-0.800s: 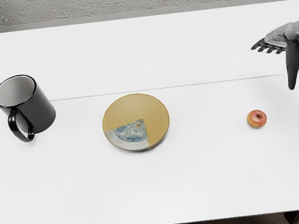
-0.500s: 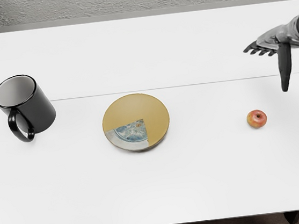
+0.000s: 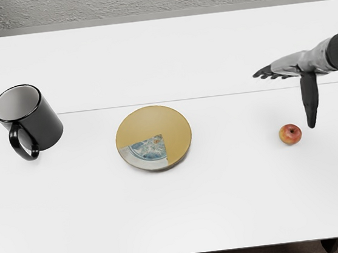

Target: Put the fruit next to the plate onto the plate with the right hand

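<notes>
Above, grey right hand (image 3: 290, 67) hovers fingers spread, small red apple (image 3: 290, 133) ungrasped at round mustard plate's (image 3: 174, 121) three o'clock.

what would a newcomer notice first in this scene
The right hand, open with its fingers spread, hovers near the right edge close to a small red apple on the white table, without touching it. A yellow plate sits at the centre with no fruit on it, and a black mug stands at far left.
</notes>
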Robot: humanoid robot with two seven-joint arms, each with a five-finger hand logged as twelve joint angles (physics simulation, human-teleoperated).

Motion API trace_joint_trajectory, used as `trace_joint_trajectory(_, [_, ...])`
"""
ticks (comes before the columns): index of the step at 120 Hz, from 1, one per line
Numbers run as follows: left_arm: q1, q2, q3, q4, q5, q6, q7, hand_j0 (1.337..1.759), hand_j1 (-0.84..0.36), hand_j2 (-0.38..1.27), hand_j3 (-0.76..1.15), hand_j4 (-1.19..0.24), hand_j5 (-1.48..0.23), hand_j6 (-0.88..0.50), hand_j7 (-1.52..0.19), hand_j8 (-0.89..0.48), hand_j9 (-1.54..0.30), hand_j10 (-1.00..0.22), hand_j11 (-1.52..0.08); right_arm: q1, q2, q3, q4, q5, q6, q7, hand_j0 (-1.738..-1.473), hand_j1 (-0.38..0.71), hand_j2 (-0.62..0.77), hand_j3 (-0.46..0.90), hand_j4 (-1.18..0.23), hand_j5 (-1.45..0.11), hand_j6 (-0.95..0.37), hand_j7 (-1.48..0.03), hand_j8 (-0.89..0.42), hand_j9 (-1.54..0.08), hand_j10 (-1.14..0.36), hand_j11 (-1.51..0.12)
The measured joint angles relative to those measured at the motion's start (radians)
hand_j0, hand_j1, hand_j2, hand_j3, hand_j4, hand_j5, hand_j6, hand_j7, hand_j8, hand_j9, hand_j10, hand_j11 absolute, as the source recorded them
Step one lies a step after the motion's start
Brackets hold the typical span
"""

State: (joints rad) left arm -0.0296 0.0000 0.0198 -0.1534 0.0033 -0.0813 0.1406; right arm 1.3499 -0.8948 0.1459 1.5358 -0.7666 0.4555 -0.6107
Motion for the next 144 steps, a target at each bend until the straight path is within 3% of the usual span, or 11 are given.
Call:
trace_joint_trajectory(44, [-0.001, 0.0, 0.0, 0.0, 0.0, 0.0, 0.0, 1.658, 0.34, 0.0, 0.0, -0.01, -0.01, -0.01, -0.01, -0.01, -0.01, -0.01, -0.01, -0.119, -0.093, 0.009, 0.183, -0.127, -0.162, 0.0, -1.658, -0.35, 0.0, 0.0, -0.01, 0.0, -0.01, 0.0, -0.01, 0.0, 0.0, 0.0])
trace_joint_trajectory(97, [-0.001, 0.0, 0.0, 0.0, 0.0, 0.0, 0.0, 1.658, 0.34, 0.0, 0.0, -0.01, -0.01, -0.01, -0.01, -0.01, -0.01, -0.01, -0.01, -0.315, 0.019, 0.012, 0.168, -0.379, -0.433, 0.0, -1.658, -0.35, 0.0, 0.0, -0.01, -0.01, -0.01, -0.01, -0.01, -0.01, -0.01, -0.01])
trace_joint_trajectory(144, [0.0, 0.0, 0.0, 0.0, 0.0, 0.0, 0.0, 1.658, 0.34, 0.0, 0.0, -0.01, -0.01, -0.01, -0.01, -0.01, -0.01, -0.01, -0.01, -0.416, 0.066, 0.012, 0.162, -0.47, -0.539, 0.0, -1.658, -0.22, -0.02, 0.0, -0.12, -0.15, -0.12, -0.15, -0.12, -0.15, -0.12, -0.15])
